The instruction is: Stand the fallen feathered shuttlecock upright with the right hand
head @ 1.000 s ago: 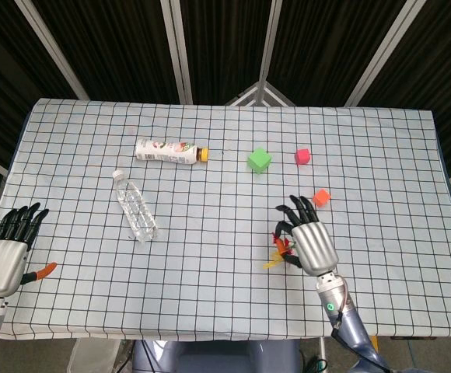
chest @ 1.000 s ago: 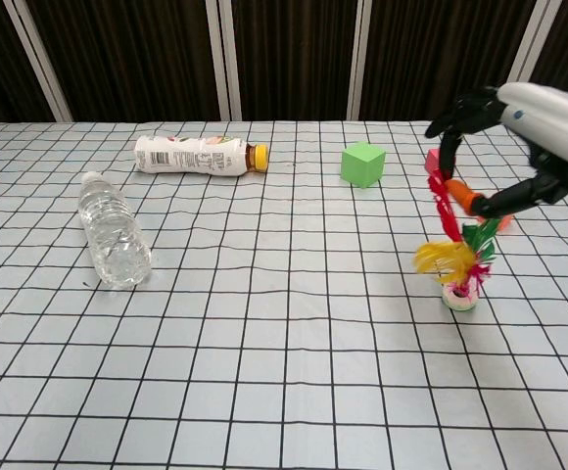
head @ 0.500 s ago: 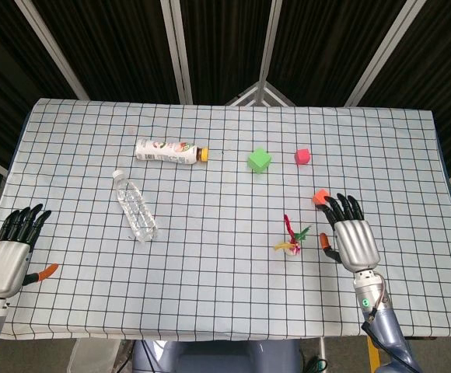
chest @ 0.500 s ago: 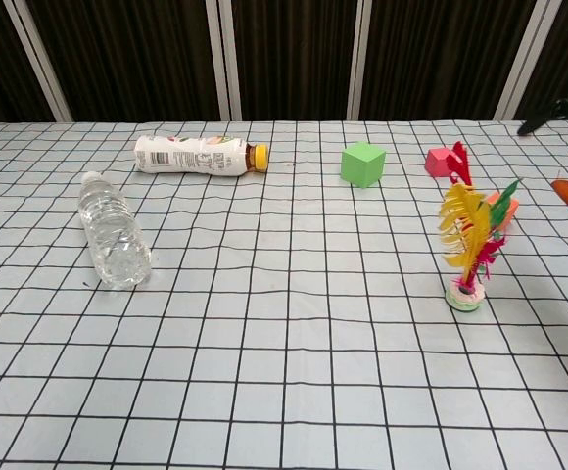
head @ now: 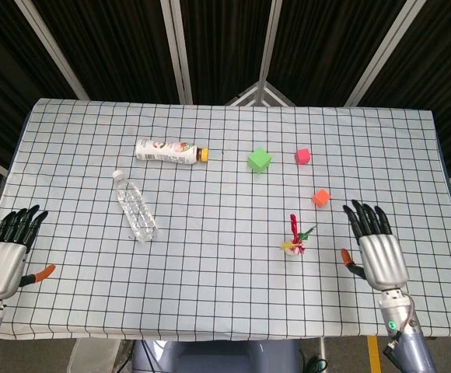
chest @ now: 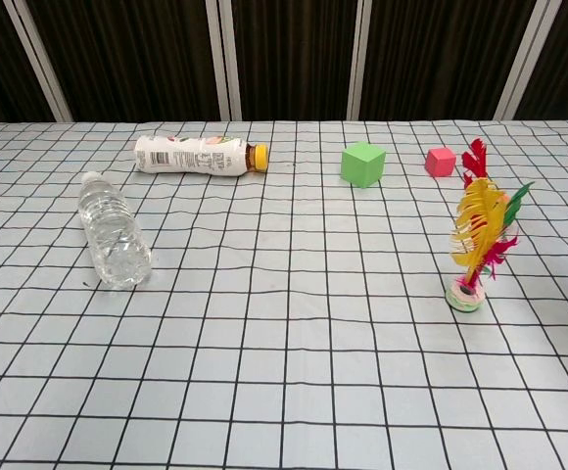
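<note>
Shuttlecock [chest: 476, 245] stands upright on its base; right hand [head: 379, 249] is released, apart from it, so the task looks done.

The robot's silver right hand with black fingers [head: 377, 249] lies palm down over the near right part of the scene, fingers spread and pointing far, orange-tipped thumb out to its left, holding nothing. The matching silver left hand [head: 6, 258] lies at the near left edge, fingers extended far, thumb out to its right, also empty. Neither shows in the chest view.
</note>
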`<action>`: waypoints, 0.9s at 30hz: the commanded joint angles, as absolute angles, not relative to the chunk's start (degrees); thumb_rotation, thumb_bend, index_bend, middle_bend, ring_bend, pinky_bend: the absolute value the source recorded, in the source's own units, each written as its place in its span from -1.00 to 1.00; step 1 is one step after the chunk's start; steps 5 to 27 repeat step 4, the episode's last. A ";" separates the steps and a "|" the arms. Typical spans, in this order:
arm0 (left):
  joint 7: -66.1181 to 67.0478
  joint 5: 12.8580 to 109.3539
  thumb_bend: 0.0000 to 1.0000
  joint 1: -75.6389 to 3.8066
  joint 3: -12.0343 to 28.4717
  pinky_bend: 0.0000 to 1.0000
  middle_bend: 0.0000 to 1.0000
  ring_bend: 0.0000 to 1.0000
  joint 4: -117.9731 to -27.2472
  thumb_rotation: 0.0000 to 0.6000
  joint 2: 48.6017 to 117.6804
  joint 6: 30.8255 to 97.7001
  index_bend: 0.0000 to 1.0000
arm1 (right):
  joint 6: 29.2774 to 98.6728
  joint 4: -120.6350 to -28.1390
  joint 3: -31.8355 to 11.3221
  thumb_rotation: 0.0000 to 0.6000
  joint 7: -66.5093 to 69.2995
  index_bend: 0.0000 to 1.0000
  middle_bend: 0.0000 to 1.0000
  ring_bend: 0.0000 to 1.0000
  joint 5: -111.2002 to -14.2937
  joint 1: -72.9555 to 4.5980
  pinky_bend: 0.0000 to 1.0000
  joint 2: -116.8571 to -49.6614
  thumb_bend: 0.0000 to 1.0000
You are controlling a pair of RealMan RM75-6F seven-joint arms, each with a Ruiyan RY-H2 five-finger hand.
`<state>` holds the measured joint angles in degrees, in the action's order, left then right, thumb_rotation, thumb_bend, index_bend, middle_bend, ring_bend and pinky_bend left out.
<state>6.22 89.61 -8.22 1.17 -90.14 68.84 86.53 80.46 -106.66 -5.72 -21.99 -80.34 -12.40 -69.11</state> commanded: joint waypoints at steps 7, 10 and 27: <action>6.88 90.96 -1.00 -7.87 0.81 -1.00 -1.00 -1.00 -89.90 1.00 68.85 87.54 -1.00 | 86.27 -100.13 -0.48 1.00 -16.25 -1.00 -1.00 -1.00 -83.76 -5.84 -1.00 -64.66 -0.17; 6.88 90.96 -1.00 -7.87 0.81 -1.00 -1.00 -1.00 -89.90 1.00 68.85 87.54 -1.00 | 86.27 -100.13 -0.48 1.00 -16.25 -1.00 -1.00 -1.00 -83.76 -5.84 -1.00 -64.66 -0.17; 6.88 90.96 -1.00 -7.87 0.81 -1.00 -1.00 -1.00 -89.90 1.00 68.85 87.54 -1.00 | 86.27 -100.13 -0.48 1.00 -16.25 -1.00 -1.00 -1.00 -83.76 -5.84 -1.00 -64.66 -0.17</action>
